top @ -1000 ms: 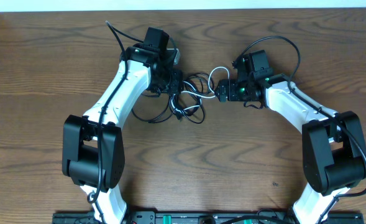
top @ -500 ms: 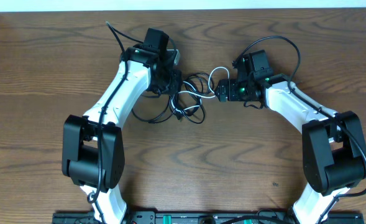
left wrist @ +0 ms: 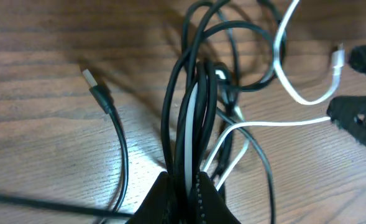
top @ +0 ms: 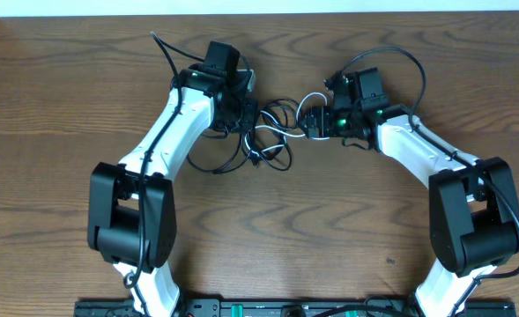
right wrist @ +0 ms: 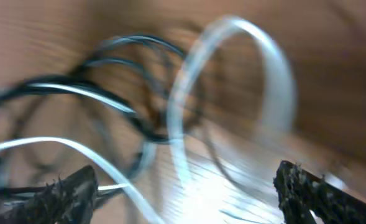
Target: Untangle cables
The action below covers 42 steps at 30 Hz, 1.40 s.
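A brown wood-grain surface (top: 285, 229) carries one tangled heap near its far middle. The black cable (left wrist: 123, 162) lies in loose loops, the white cable (left wrist: 282, 123) runs through them, and a plug end (left wrist: 99, 92) rests flat on the wood.

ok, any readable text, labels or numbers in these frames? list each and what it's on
None readable.
No print shows on the black cable, its plug or the white cable.
The right wrist view is too blurred to tell.
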Motion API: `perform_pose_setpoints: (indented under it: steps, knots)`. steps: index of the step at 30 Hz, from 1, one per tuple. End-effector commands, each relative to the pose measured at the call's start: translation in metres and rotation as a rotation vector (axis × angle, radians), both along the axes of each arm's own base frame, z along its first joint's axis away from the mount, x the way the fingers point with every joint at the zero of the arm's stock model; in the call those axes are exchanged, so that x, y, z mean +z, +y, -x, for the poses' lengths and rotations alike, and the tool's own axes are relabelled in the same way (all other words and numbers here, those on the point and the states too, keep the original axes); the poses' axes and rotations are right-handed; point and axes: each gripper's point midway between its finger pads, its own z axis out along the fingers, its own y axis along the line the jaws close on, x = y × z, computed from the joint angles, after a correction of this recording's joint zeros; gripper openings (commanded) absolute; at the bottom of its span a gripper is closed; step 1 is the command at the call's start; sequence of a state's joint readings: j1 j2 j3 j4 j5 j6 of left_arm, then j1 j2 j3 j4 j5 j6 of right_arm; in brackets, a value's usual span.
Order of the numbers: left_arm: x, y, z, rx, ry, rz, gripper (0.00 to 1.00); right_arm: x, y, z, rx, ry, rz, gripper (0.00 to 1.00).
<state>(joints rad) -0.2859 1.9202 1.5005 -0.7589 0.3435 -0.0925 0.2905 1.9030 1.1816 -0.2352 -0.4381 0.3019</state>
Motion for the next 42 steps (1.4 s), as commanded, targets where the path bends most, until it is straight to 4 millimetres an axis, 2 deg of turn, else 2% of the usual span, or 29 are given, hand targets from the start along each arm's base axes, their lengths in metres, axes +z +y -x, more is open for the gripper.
perform_pose_setpoints:
  steps: [1,5,9,12,15,19,25,29,33,35,38,39,42]
  knots:
    - [0.074,-0.015,-0.010,-0.058,-0.178,0.114,0.07,0.059,0.030,0.002,0.158,-0.088,-0.242,0.86]
    - [0.108,-0.028,-0.003,-0.101,-0.242,0.210,0.08,0.098,0.035,-0.008,0.151,-0.173,-0.306,0.88]
    - [0.125,-0.042,0.005,-0.149,-0.250,0.310,0.08,0.117,0.040,-0.015,0.081,-0.151,-0.386,0.87]
    - [0.128,-0.046,0.006,-0.164,-0.247,0.337,0.07,0.121,0.044,-0.015,0.030,-0.087,-0.443,0.82]
    - [0.127,-0.045,0.004,-0.159,-0.254,0.327,0.07,0.135,0.053,-0.012,0.043,-0.066,-0.518,0.76]
    - [0.120,-0.032,-0.005,-0.112,-0.278,0.238,0.08,0.149,0.057,-0.013,0.029,-0.028,-0.601,0.70]
    - [0.121,-0.030,-0.009,-0.104,-0.298,0.225,0.08,0.150,0.058,-0.013,0.021,-0.018,-0.610,0.69]
    - [0.121,-0.030,-0.009,-0.100,-0.293,0.231,0.07,0.147,0.066,-0.008,0.038,-0.020,-0.594,0.70]
    - [0.121,-0.030,-0.009,-0.080,-0.284,0.237,0.08,0.137,0.073,-0.002,0.030,0.008,-0.563,0.69]
    - [0.121,-0.030,-0.009,-0.080,-0.284,0.237,0.08,0.126,0.069,-0.001,0.001,0.035,-0.525,0.65]
    - [0.120,-0.028,-0.010,-0.063,-0.281,0.228,0.07,0.116,0.056,-0.007,-0.039,0.024,-0.472,0.58]
    - [0.118,-0.022,-0.014,-0.018,-0.278,0.202,0.07,0.114,0.039,-0.015,-0.079,0.005,-0.444,0.57]
    - [0.116,-0.017,-0.017,0.005,-0.286,0.172,0.07,0.118,0.011,-0.025,-0.122,-0.031,-0.415,0.59]
